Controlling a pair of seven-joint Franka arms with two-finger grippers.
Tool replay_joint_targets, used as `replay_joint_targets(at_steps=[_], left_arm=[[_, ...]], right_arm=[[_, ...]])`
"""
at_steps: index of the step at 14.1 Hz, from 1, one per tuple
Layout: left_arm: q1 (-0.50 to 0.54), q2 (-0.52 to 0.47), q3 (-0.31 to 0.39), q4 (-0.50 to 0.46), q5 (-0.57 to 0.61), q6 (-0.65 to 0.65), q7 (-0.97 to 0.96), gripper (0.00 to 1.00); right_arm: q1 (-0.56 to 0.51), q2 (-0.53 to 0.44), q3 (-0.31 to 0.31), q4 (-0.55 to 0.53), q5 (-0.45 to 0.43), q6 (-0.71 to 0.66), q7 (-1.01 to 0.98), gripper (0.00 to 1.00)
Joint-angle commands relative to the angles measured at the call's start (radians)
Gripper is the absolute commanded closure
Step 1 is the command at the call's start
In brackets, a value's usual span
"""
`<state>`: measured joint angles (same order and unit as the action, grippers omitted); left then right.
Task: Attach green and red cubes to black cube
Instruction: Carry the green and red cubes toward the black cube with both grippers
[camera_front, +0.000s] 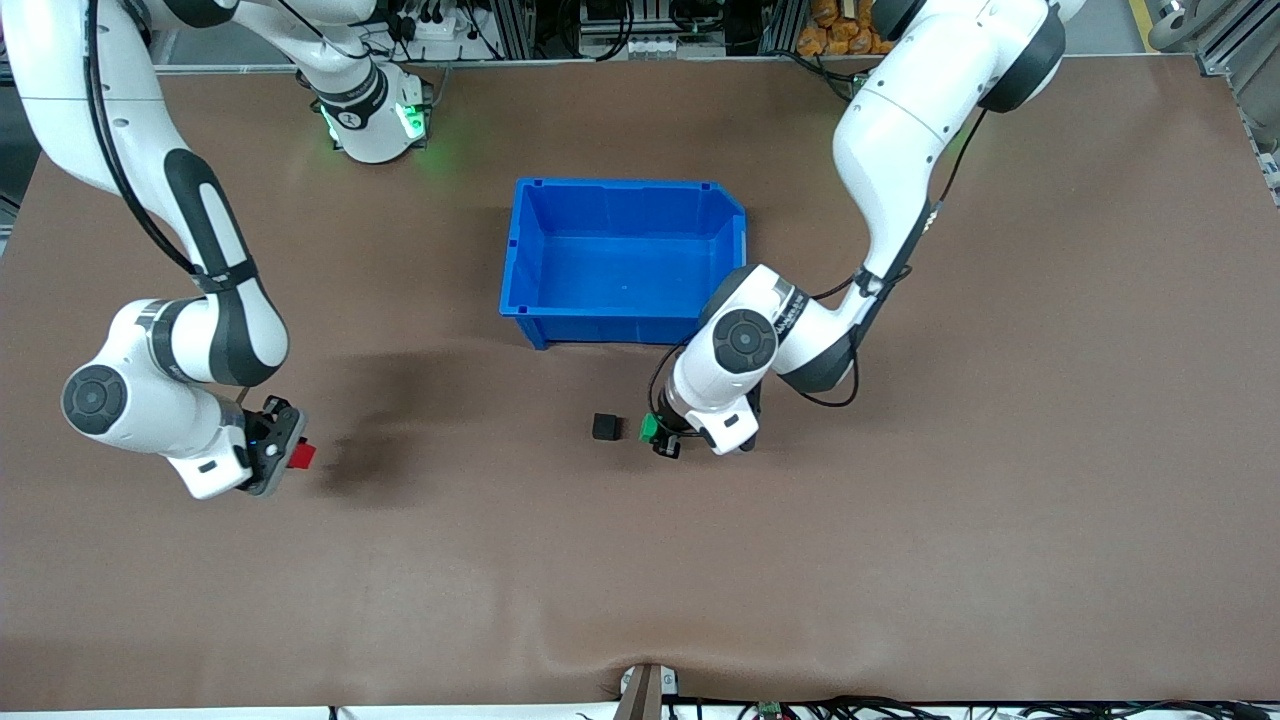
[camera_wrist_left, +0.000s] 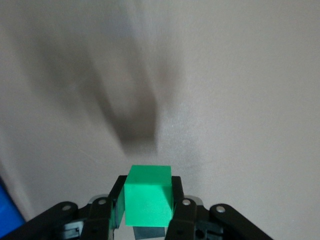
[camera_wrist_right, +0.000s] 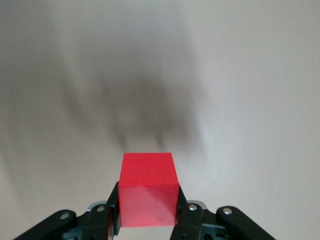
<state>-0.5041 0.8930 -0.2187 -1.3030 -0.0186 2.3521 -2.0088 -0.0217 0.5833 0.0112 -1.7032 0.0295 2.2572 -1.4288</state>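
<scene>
**Both coloured cubes held, black cube waiting on the bench**

The green cube (camera_wrist_left: 148, 196) is pinched in the left tool (camera_front: 662, 436), whose fingers (camera_wrist_left: 179, 200) are closed against two of its sides, leaving the leading face free. That free face is judged to be the reason for the grip: it is the one that must meet the black cube (camera_front: 605, 427). The left tool is held low over the bench (camera_front: 900, 560), and the black cube lies just beside the green cube, apart from it by a narrow gap, with nothing between them. In the left wrist view the dark smear ahead of the tool is only a shadow on the bench.

The red cube (camera_wrist_right: 148, 189) is clamped the same way in the right tool (camera_front: 285, 455), its fingers (camera_wrist_right: 183, 206) pressed on two sides and its front face exposed. This tool is held well apart from the black cube, toward the right arm's end of the bench, and is moving with its load.

A blue bin (camera_front: 527, 250) stands on the bench close to the left tool's arm; nothing is seen in it.

Neither cube is yet attached. Small print on the left arm's wrist joint cannot be read, nor can that near the right arm's.
</scene>
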Motion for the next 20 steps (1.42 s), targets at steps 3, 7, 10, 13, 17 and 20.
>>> replay_joint_targets(at_steps=[3, 7, 10, 13, 17, 20], left_arm=[[-0.114, 0.063, 0.099, 0.042, -0.009, 0.072, -0.091, 1.0], [-0.146, 0.086, 0.13, 0.065, -0.012, 0.088, -0.142, 1.0], [-0.157, 0.098, 0.13, 0.079, -0.011, 0.13, -0.192, 1.0], [-0.162, 0.106, 0.131, 0.077, -0.011, 0.139, -0.194, 1.0], [-0.165, 0.112, 0.131, 0.065, 0.003, 0.13, -0.185, 1.0], [-0.165, 0.098, 0.131, 0.062, 0.02, 0.051, -0.18, 1.0]], right_arm=[[0.142, 0.058, 0.036, 0.074, -0.002, 0.001, -0.157, 1.0], [0.278, 0.125, 0.047, 0.077, 0.0, 0.084, -0.13, 1.0], [0.333, 0.159, 0.055, 0.097, -0.002, 0.082, -0.006, 1.0], [0.448, 0.171, 0.052, 0.142, -0.032, 0.073, 0.203, 1.0], [0.483, 0.22, 0.047, 0.201, -0.037, 0.071, 0.263, 1.0], [0.5, 0.242, 0.046, 0.221, -0.037, 0.064, 0.292, 1.0]])
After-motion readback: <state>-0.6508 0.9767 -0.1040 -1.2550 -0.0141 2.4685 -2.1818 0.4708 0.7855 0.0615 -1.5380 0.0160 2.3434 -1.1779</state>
